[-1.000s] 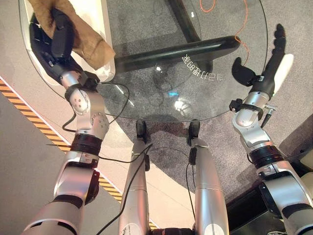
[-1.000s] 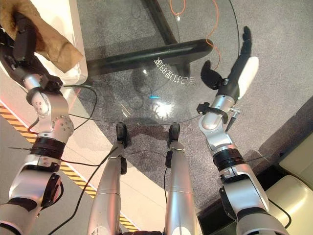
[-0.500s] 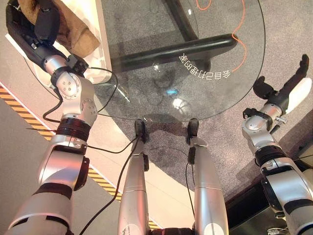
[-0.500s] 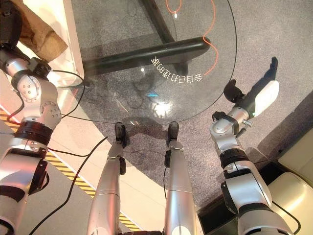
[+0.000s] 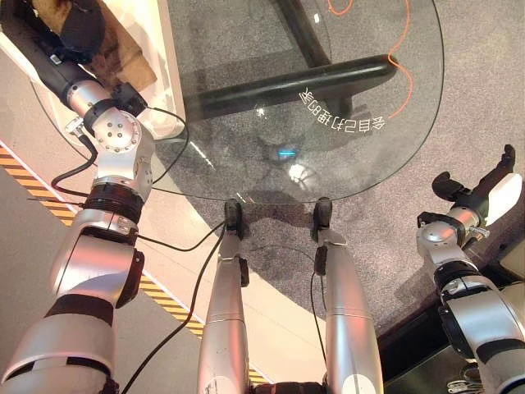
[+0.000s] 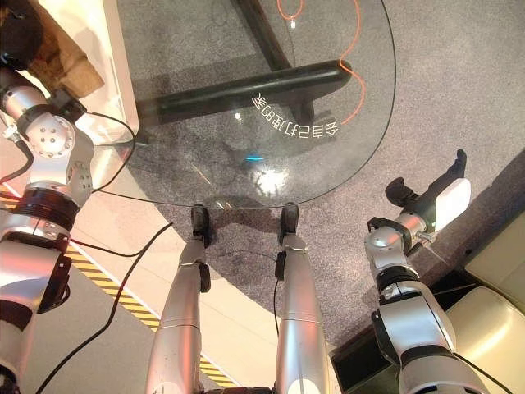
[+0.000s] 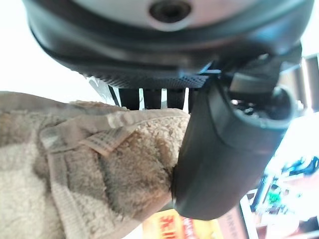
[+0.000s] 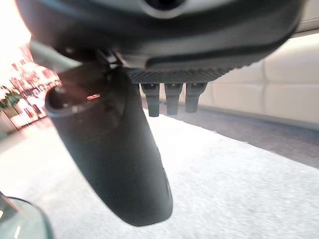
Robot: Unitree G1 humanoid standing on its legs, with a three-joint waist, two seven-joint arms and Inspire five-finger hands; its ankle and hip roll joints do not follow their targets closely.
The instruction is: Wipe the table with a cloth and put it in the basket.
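Observation:
A brown terry cloth [image 5: 125,51] hangs over the white basket [image 5: 170,78] at the far left edge of the round glass table [image 5: 361,156]. My left hand [image 5: 78,29] is shut on the cloth from the side. In the left wrist view the thumb [image 7: 224,149] presses the cloth [image 7: 75,169] against the fingers. My right hand [image 5: 486,187] is off the table, low at the right over the grey carpet. It is open, with straight fingers [image 8: 172,97] and nothing in it.
A black table base [image 5: 287,82] shows through the glass. An orange line [image 5: 402,57] runs across the glass top. Yellow-black floor tape [image 5: 33,176] runs at the left. A beige sofa [image 6: 492,312] stands at the lower right.
My right hand has drawn away from the table's right rim, down and outward over the carpet. My left hand has carried the cloth a little further over the basket.

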